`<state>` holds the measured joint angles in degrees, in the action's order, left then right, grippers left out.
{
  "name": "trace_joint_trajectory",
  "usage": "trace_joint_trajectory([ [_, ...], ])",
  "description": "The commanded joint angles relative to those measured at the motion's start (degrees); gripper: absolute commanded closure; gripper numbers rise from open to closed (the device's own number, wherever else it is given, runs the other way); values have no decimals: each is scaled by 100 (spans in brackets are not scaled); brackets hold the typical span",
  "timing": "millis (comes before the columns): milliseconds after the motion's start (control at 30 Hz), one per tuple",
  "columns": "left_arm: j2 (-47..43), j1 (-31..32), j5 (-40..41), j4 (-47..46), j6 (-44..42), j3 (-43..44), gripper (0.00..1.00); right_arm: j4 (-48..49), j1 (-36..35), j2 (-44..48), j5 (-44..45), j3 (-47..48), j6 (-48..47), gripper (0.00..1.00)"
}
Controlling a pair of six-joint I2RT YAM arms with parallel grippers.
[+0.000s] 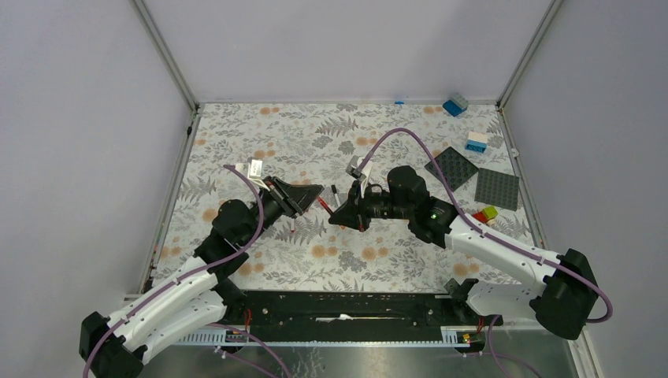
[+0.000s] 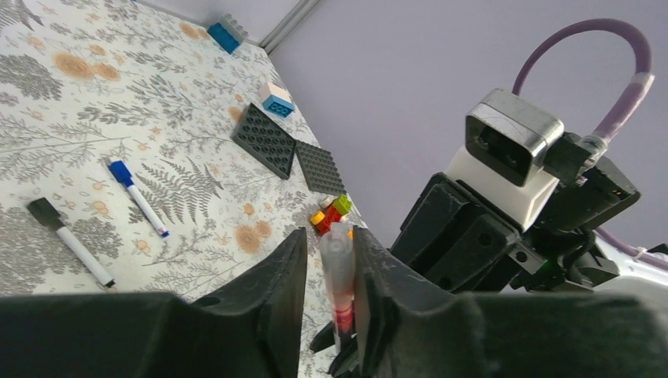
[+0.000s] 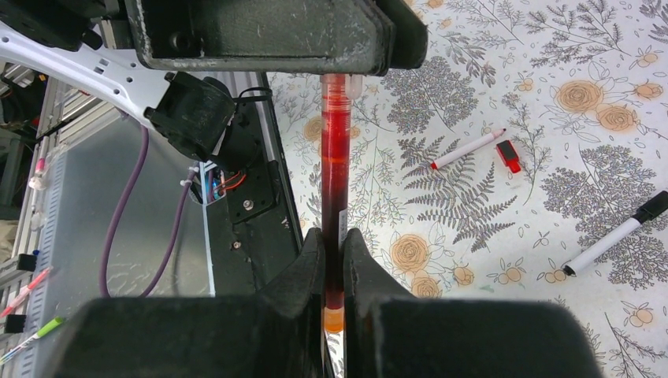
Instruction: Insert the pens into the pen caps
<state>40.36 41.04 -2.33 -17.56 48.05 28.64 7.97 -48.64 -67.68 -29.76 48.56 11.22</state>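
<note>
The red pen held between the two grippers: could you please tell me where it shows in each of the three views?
Top external: red pen, a short red stretch at mid-picture between the two gripper tips.
Left wrist: bottom centre, upright in the left gripper.
Right wrist: centre, running straight up from the right gripper.
Shared landmark: the left gripper, closing on the pen's far end in every view.
</note>
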Motion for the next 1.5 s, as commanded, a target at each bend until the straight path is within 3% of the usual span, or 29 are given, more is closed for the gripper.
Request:
trace_joint_trajectory([
  [0,56,10,-84,-328,-9,247,76,-23,-14,-52,-126,33,-112,100],
  [100,103,10,-123,-319,26,207,89,-38,-11,-89,11,85,-128,100],
  [267,193,5,-187,-204,63,126,100,-190,-13,-211,641,338,-164,100],
  [700,695,18,207,788,757,88,100,-1056,-272,-976,2832,1617,-599,100],
  [933,1417,13,667,2435,1268,878,100,-1461,-680,-1621,4227,2274,-977,100],
  [1367,1468,18,672,2306,1351,847,100,-1362,-745,-1586,4135,2073,-920,100],
  [1467,1359,15,655,2118,1303,790,96,-1307,-743,-1473,3978,1898,-843,100],
])
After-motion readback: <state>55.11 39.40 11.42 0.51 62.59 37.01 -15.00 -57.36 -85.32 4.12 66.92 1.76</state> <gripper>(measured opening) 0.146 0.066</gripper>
